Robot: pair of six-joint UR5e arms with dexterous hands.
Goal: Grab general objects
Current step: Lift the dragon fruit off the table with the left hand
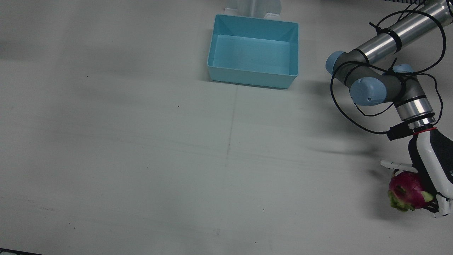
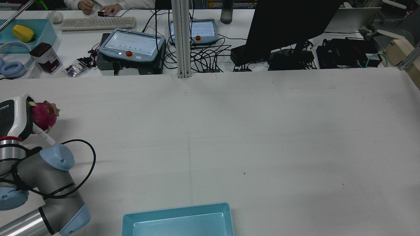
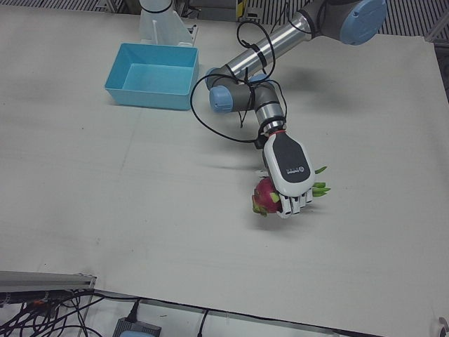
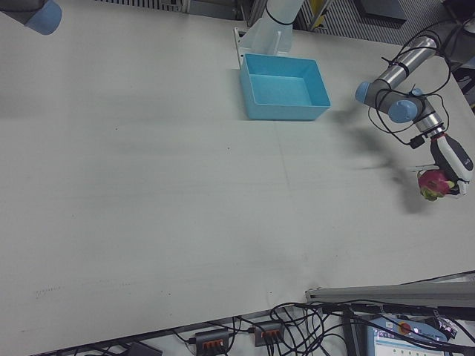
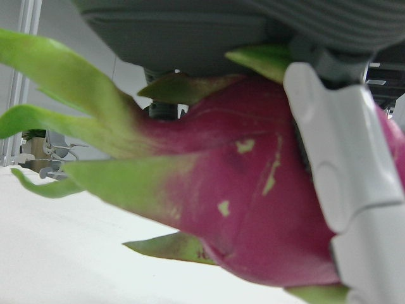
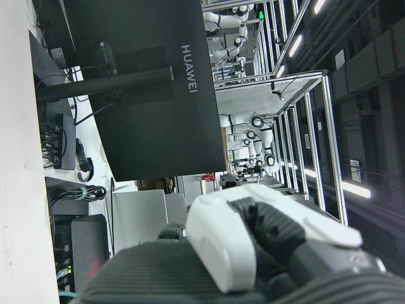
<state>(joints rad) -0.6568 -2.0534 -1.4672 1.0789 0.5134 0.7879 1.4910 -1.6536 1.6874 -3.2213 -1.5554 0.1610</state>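
Observation:
A pink dragon fruit (image 1: 405, 191) with green scales is well in from the table's far edge on my left arm's side. My left hand (image 1: 433, 166) is shut on it, white fingers (image 5: 335, 158) wrapped over its side. The rear view shows the dragon fruit (image 2: 44, 114) beside the left hand (image 2: 13, 119) at the view's left edge. In the left-front view the left hand (image 3: 289, 172) covers the dragon fruit (image 3: 265, 196) from above, with green tips sticking out. Whether the fruit touches the table I cannot tell. My right hand (image 6: 253, 247) shows only in its own view, pointing off the table.
An empty light-blue bin (image 1: 253, 76) stands near the arms' pedestals, mid-table. Beyond the table's far edge are a black monitor (image 2: 288, 23), two teach pendants (image 2: 131, 44), cables, a keyboard (image 2: 98, 23) and a person's hands (image 2: 98, 8). My right arm's elbow (image 4: 41, 15) is raised.

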